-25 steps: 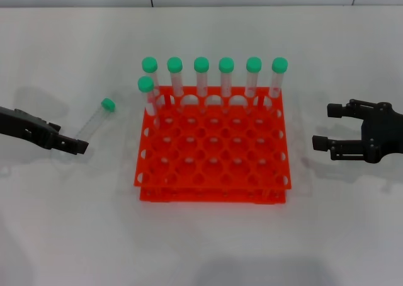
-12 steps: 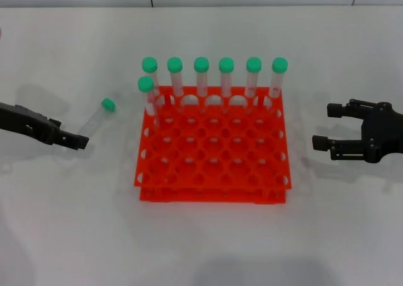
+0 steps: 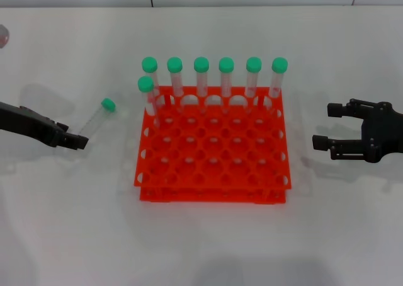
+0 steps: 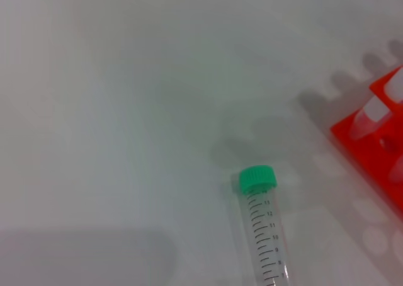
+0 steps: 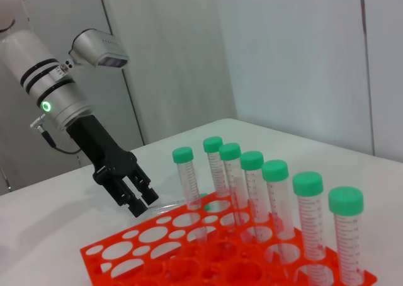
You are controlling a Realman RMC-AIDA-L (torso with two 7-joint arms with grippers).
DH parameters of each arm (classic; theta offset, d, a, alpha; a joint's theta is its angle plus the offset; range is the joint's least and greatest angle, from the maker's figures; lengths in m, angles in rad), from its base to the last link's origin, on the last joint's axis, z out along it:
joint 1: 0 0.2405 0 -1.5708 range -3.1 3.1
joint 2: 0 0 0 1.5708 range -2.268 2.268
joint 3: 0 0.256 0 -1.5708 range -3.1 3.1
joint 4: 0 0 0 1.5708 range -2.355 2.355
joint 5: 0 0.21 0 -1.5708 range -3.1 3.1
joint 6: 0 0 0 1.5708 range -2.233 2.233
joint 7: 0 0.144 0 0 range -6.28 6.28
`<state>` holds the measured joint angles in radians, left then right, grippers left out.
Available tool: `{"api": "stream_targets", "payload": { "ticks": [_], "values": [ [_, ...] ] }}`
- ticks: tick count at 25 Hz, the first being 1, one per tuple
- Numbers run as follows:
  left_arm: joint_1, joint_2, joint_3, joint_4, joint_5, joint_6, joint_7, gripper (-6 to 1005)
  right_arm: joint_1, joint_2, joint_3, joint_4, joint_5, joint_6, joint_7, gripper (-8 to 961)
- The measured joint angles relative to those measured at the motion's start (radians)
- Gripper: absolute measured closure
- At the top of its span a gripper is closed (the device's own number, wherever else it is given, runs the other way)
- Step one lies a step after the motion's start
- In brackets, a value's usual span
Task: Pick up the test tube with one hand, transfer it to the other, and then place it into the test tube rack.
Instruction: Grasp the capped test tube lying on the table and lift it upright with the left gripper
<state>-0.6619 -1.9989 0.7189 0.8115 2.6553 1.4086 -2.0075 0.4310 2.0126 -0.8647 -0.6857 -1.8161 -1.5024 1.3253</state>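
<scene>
The left gripper [image 3: 77, 142] has edged slightly toward the table's far side, still at the test tube [image 3: 96, 119] lying left of the rack [image 3: 213, 147], fingers still mostly open and empty, while the right gripper [image 3: 326, 127] waits wide open.

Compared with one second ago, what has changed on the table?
Only the left gripper shifted slightly, toward the far side of the table, its tip beside the lower end of the lying test tube. Nothing was gripped or released. The tube, the test tube rack and the open right gripper stayed put.
</scene>
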Motion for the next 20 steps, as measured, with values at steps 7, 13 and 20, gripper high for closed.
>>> {"api": "stream_targets", "payload": {
  "ticks": [7, 13, 20],
  "values": [
    [-0.007, -0.003, 0.004, -0.011, 0.000, -0.012, 0.001, 404, 0.000, 0.000, 0.002, 0.000, 0.000, 0.002, 0.000, 110],
    [-0.013, -0.004, 0.004, -0.027, 0.000, -0.015, 0.005, 407, 0.000, 0.000, 0.003, 0.001, 0.000, 0.003, 0.000, 111],
    [-0.012, -0.004, 0.016, -0.028, 0.002, -0.015, 0.005, 416, 0.000, 0.000, 0.002, 0.002, 0.000, 0.009, 0.000, 111]
  ]
}}
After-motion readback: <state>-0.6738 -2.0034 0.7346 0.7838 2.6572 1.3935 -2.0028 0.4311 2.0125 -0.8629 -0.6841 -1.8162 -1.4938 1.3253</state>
